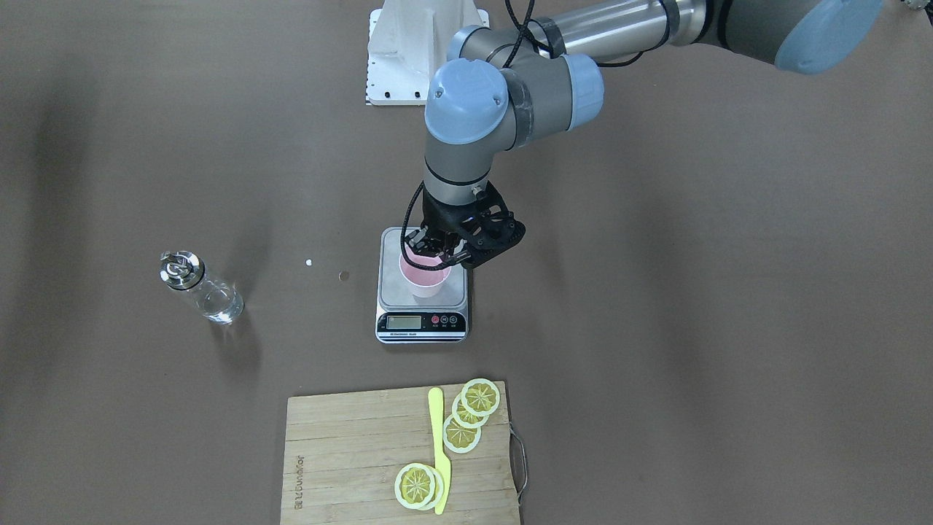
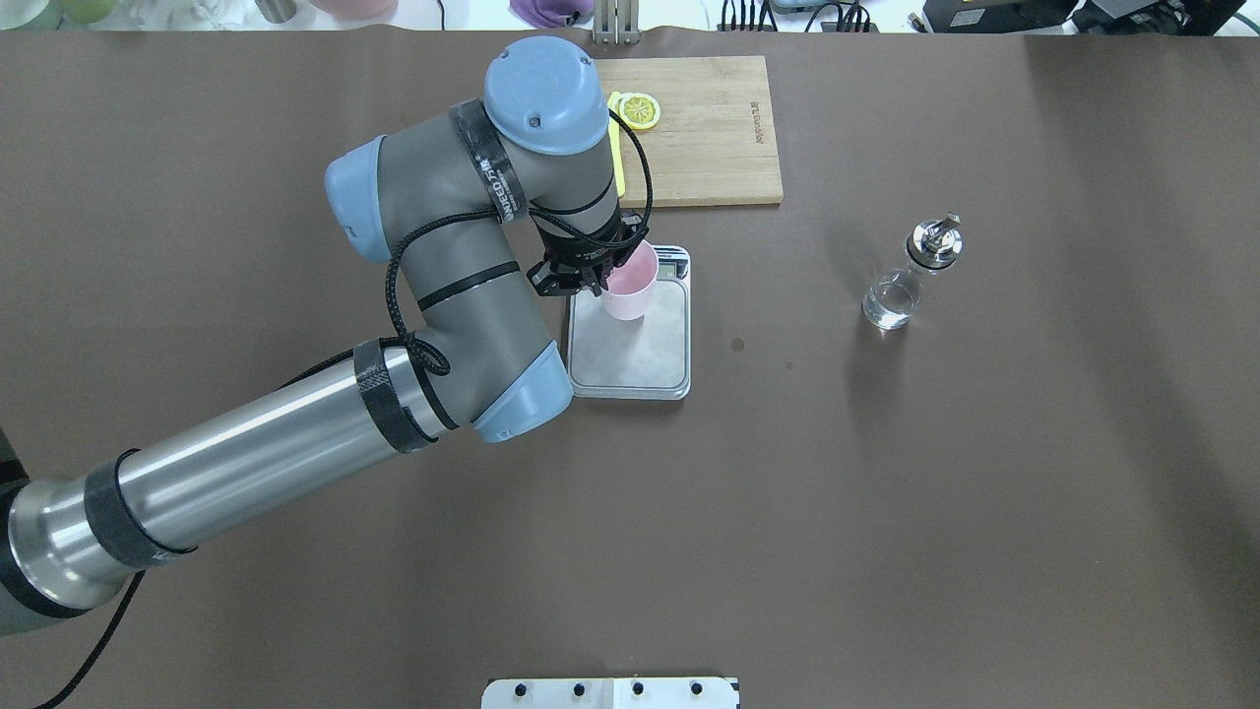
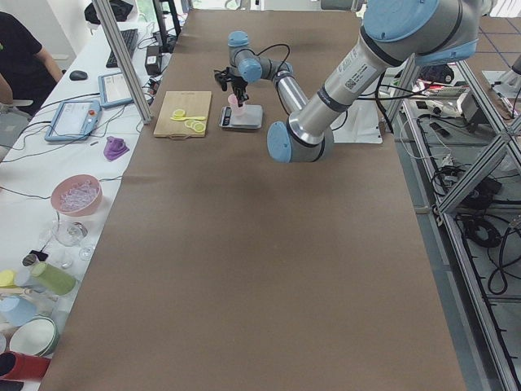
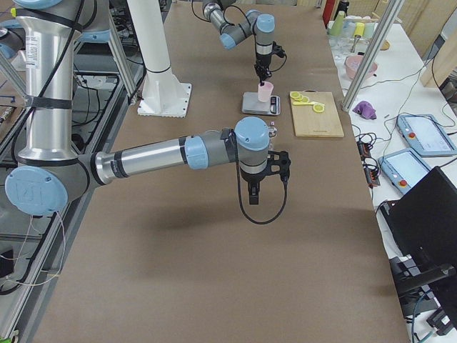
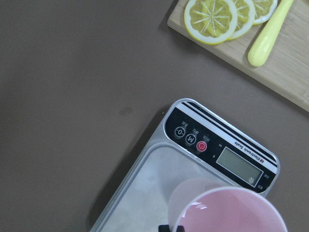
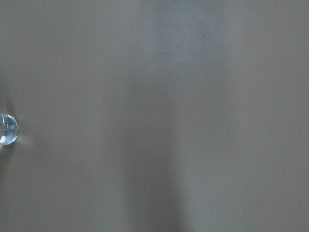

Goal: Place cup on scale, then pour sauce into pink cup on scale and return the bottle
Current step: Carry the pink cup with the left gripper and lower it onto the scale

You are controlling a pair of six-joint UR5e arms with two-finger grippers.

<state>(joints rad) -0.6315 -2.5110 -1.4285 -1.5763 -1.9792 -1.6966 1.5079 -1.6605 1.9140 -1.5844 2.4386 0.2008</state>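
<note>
Brown table (image 1: 656, 364) bearing a scale (image 1: 421, 321), a bottle (image 1: 200, 288) well apart, and a wooden cutting board (image 1: 350, 452).

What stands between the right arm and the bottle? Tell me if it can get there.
Probably yes. The bottle stands alone on bare table. The right tool hangs over open table nearby; the left tool is off at the scale, holding the cup.

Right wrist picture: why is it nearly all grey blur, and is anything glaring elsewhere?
Right wrist view: mostly bare table crossed by a soft shadow band, so nothing to look sharp; a glinting bit of glass, likely the bottle, sits at the left edge. Front-facing view: its metal cap shines.
</note>
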